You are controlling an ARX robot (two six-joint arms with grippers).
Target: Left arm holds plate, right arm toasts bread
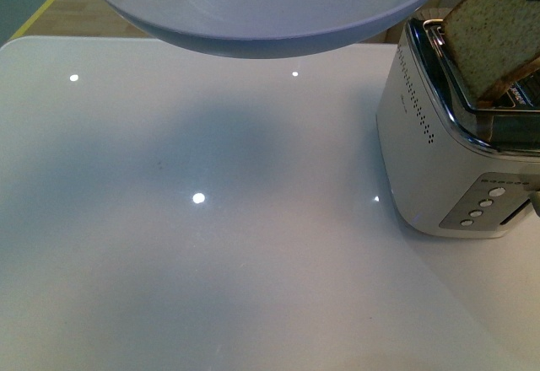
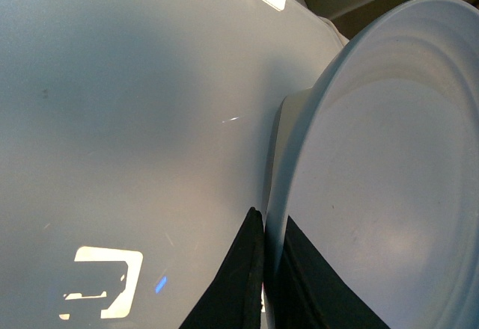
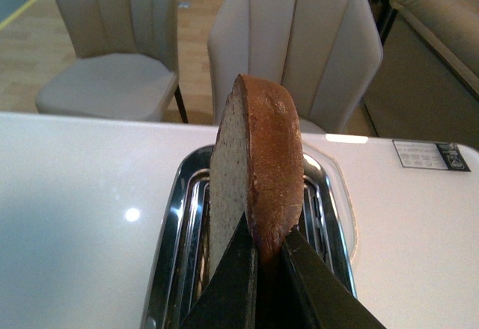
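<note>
Right claw (image 3: 266, 250): pinching bread (image 3: 258, 149) between both fingers, over toaster (image 3: 168, 232) slot directly beneath. Left claw (image 2: 271, 232): clamped on plate (image 2: 374, 194) rim, table (image 2: 112, 120) below.

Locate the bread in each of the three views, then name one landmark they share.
Front view: top right corner, bread tilted at the toaster's slot.
Left wrist view: not in it; only plate and table show.
Right wrist view: centre, bread edge-on, pinched by the right gripper over the toaster.
Shared landmark: the glossy white table, in all three.
</note>
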